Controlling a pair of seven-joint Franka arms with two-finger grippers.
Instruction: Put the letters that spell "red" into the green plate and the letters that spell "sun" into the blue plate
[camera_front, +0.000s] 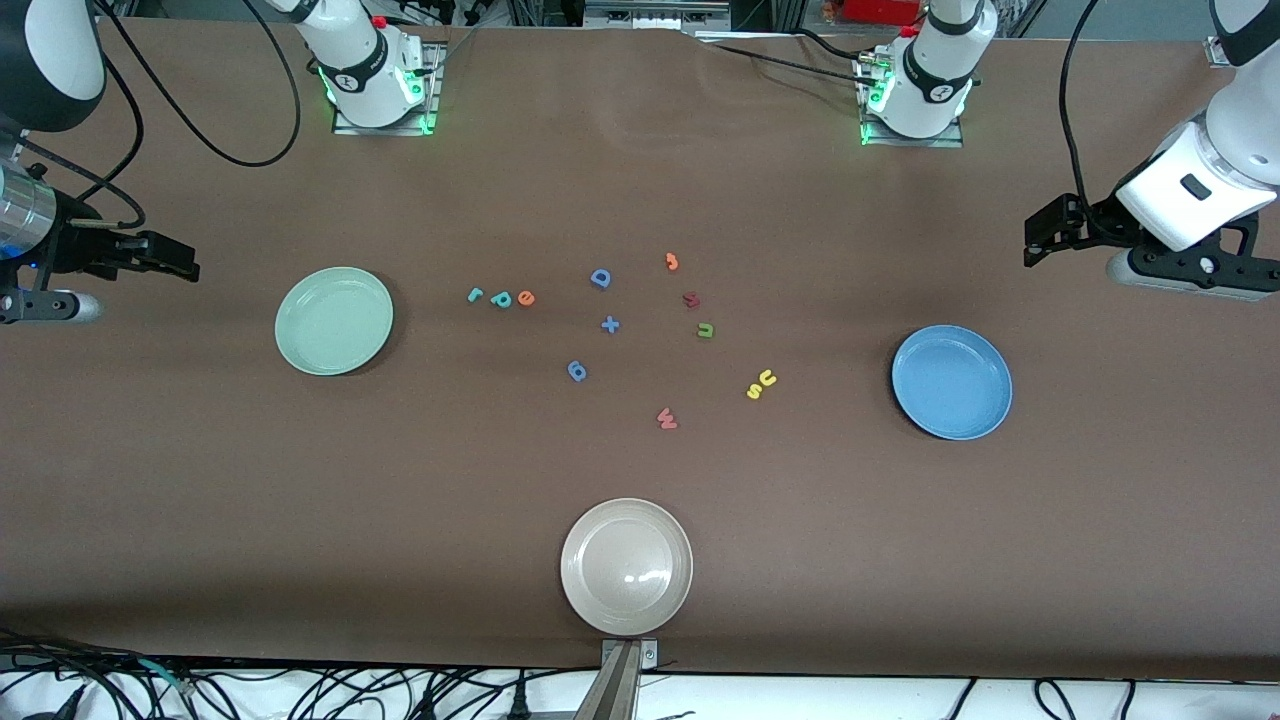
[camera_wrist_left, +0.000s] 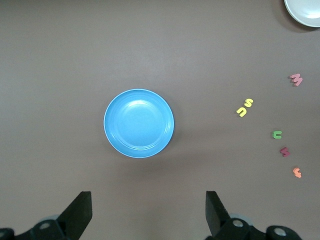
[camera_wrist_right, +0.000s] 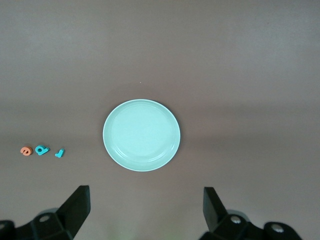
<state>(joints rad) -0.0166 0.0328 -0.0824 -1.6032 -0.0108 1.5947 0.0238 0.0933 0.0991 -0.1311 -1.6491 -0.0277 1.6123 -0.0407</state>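
The green plate (camera_front: 333, 320) (camera_wrist_right: 141, 135) lies toward the right arm's end. Beside it, in a row toward the middle, are the teal r (camera_front: 475, 294) (camera_wrist_right: 60, 153), teal d (camera_front: 501, 299) (camera_wrist_right: 42, 150) and orange e (camera_front: 526, 297) (camera_wrist_right: 26, 150). The blue plate (camera_front: 951, 381) (camera_wrist_left: 139, 123) lies toward the left arm's end. The yellow s (camera_front: 753, 391) (camera_wrist_left: 248, 102) and u (camera_front: 768, 378) (camera_wrist_left: 241, 111) touch each other, with the olive n (camera_front: 706, 330) (camera_wrist_left: 277, 134) farther from the front camera. My right gripper (camera_front: 180, 262) (camera_wrist_right: 146, 207) hangs open over bare table at its own end. My left gripper (camera_front: 1035, 240) (camera_wrist_left: 148, 210) does likewise. Both are empty.
A beige plate (camera_front: 626, 566) sits near the table's front edge. Mid-table lie a blue D (camera_front: 600, 278), a blue plus (camera_front: 610, 324), another blue letter (camera_front: 577, 371), an orange hook (camera_front: 672, 262), a dark red letter (camera_front: 691, 298) and a red w (camera_front: 667, 419).
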